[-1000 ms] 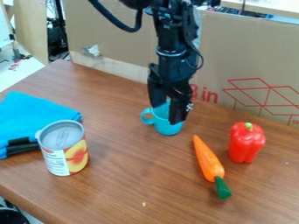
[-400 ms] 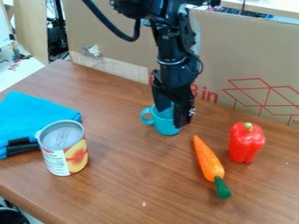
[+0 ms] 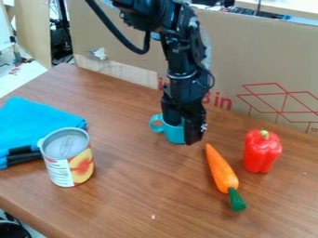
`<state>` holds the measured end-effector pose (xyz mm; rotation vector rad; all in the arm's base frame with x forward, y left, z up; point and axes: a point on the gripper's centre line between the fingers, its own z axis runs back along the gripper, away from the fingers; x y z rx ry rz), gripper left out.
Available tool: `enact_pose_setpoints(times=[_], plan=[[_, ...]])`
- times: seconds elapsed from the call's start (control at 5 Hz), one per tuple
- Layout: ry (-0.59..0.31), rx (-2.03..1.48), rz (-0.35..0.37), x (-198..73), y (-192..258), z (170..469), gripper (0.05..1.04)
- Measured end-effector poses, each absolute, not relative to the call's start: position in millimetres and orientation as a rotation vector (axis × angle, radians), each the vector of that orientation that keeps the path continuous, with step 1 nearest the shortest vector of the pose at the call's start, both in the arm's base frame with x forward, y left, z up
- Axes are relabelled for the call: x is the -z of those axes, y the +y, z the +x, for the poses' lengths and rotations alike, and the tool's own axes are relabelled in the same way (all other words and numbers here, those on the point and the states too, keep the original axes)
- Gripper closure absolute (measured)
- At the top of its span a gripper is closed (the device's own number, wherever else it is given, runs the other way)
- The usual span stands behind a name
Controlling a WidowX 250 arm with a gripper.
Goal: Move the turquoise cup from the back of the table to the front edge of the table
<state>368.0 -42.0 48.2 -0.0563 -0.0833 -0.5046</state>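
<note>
Hand (image 3: 182,131) at teal cup (image 3: 174,134), can't tell if clamped; carrot (image 3: 221,171), red pepper (image 3: 261,152) near; can (image 3: 67,160) beside blue cloth (image 3: 36,122)

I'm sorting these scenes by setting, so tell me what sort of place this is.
Probably a robotics lab: a black robot gripper is at a round teal mug on a brown wood-grain table, with a flat tan cardboard panel standing behind.

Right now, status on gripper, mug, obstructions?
Gripper down at teal mug, grip unconfirmed. Mug upright on table. Carrot and red pepper nearby, neither touching the mug.
</note>
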Motion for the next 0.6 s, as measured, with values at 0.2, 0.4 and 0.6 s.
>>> enact_pose_setpoints(times=[0.2, 0.4, 0.6], plan=[[-0.051, 0.507, -0.073, -38, -44, 367, 0.14], [-0.024, 0.49, -0.029, -43, -36, 370, 0.429], [0.022, 0.47, 0.025, -51, -28, 369, 0.721]])
